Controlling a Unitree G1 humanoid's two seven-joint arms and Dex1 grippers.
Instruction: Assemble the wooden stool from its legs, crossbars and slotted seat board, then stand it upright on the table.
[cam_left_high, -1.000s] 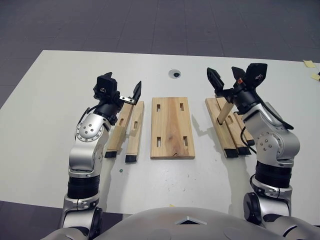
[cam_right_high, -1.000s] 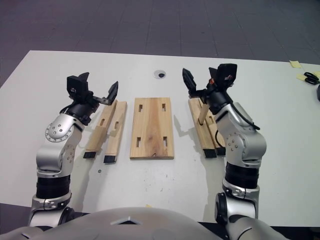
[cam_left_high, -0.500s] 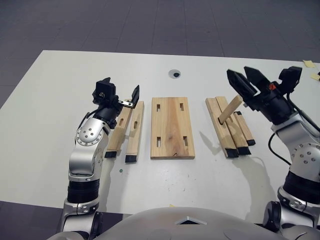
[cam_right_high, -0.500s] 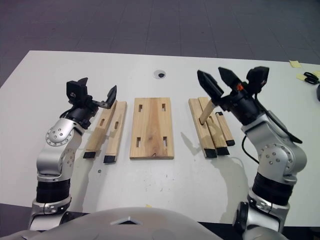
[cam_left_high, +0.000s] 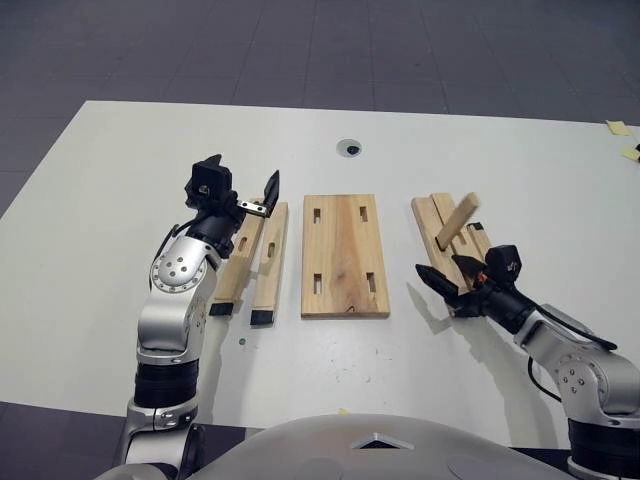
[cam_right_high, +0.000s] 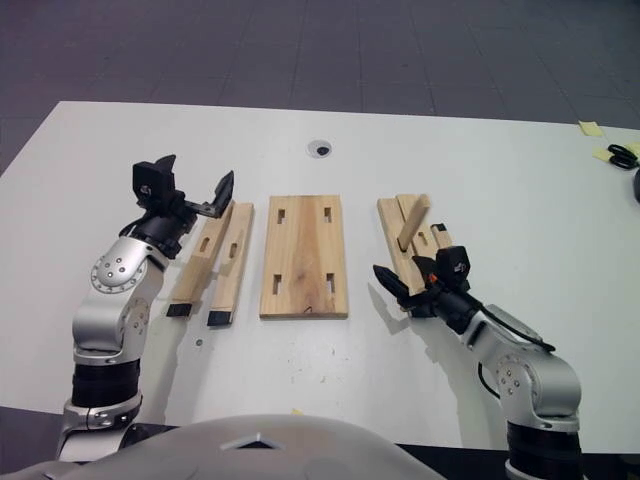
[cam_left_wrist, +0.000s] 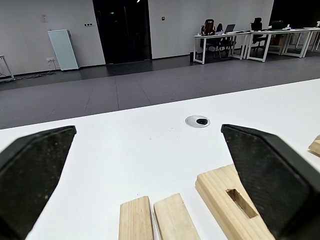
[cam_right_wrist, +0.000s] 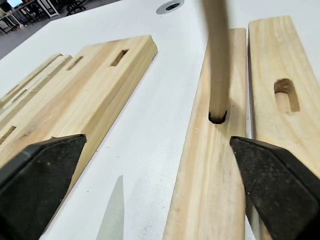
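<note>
**Both claws open and empty over the stool parts**

**Head views.** The slotted seat board (cam_left_high: 345, 255) lies flat in the middle of the white bench (cam_left_high: 120, 200). Just to its left, the left legs (cam_left_high: 262, 262) lie side by side, with black caps on their near ends. The left claw (cam_left_high: 240, 186) hovers over their far ends, its fingers spread wide and holding nothing. To the right of the board lie the right legs (cam_left_high: 432, 225). A short crossbar (cam_left_high: 458, 219) stands tilted in a slot of one of them. The right claw (cam_left_high: 437, 266) sits low over the near ends of these legs, parted and empty. It hides those ends, so the number of pieces lying there is hard to make out. A round grommet (cam_left_high: 349, 148) sits in the bench beyond the board.

**Left wrist view.** The two black fingers (cam_left_wrist: 35, 170) stand far apart. The far ends of the left legs show, along with one slotted corner of the seat board. The rest of the board is hidden behind a finger.

**Right wrist view.** The fingers (cam_right_wrist: 40, 175) are parted on either side of the leg that carries the crossbar. Whether they touch that leg cannot be told. The crossbar's upper end is cut off by the picture's edge. A second leg with an empty slot lies just beside the first. The seat board lies apart from them, across a strip of bench.
</note>
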